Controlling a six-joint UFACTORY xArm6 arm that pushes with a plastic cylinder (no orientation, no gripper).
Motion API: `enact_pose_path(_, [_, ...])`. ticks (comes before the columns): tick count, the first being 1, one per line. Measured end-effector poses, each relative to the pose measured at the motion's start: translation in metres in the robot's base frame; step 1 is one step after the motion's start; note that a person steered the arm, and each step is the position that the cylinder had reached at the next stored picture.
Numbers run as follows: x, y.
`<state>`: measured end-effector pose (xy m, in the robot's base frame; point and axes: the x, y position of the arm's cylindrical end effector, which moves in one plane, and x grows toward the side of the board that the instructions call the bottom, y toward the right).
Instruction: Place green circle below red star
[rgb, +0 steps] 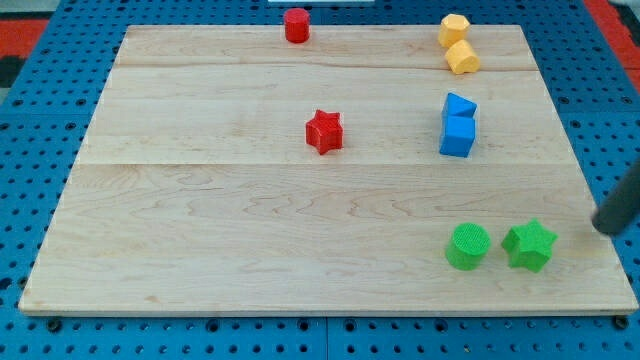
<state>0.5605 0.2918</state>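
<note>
The green circle (468, 246) lies near the board's lower right, next to a green star (529, 245) on its right. The red star (324, 131) lies near the middle of the board, up and to the left of the green circle. My dark rod enters from the view's right edge; my tip (603, 226) rests on the board to the right of the green star, a short gap away from it.
A red cylinder (296, 24) sits at the top edge. Two yellow blocks (458, 45) lie touching at the top right. Two blue blocks (458, 124) lie touching below them. The wooden board (200, 230) sits on a blue pegboard.
</note>
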Motion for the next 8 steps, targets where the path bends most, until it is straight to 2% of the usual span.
enact_pose_path(1, [0.032,-0.092])
enact_pose_path(2, [-0.003,-0.188])
enact_pose_path(3, [-0.036,-0.231])
enact_pose_path(5, [-0.037,-0.277])
enact_pose_path(8, [-0.036,-0.280])
